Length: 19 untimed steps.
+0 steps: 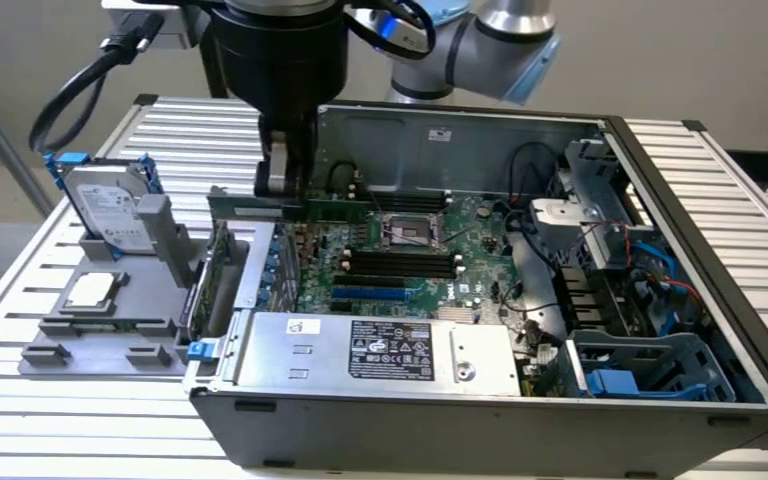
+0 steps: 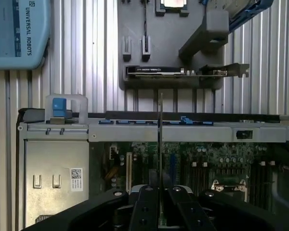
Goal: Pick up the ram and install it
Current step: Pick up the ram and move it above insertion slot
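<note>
Over PC case (image 1: pixel 471 150), gripper (image 1: pixel 281 188) clamping ram (image 1: pixel 337 209), long axis horiz

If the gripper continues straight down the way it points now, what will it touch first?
Probably the case's metal rear edge; the ram that the gripper is shut on would touch it before the gripper. The ram seems to hang beside the black memory slots, not over them, but depth is unclear.
</note>
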Available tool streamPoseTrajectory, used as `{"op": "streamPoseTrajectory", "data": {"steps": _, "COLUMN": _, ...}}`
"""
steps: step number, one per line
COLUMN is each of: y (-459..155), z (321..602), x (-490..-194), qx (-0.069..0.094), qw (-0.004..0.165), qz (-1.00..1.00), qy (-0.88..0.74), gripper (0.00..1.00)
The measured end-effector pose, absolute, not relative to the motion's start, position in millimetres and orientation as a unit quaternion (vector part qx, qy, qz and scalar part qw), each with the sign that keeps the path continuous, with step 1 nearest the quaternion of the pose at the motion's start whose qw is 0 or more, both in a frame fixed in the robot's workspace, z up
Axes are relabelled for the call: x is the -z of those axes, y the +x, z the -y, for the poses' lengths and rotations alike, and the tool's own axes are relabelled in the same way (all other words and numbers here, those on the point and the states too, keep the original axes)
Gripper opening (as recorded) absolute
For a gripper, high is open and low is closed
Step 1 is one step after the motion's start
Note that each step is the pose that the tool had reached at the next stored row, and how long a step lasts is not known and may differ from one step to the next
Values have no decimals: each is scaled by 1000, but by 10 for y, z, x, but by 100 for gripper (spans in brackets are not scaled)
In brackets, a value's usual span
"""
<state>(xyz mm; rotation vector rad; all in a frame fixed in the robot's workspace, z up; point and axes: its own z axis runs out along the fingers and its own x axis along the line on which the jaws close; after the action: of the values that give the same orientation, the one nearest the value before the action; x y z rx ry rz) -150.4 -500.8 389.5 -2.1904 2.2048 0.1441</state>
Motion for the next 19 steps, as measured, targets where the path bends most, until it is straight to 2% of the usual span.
{"op": "streamPoseTrajectory", "data": {"steps": 19, "y": -845, "z": 4585, "x": -3817, "qx": -46, "qw": 15, "qz": -709, "qy": -704, "gripper": 14}}
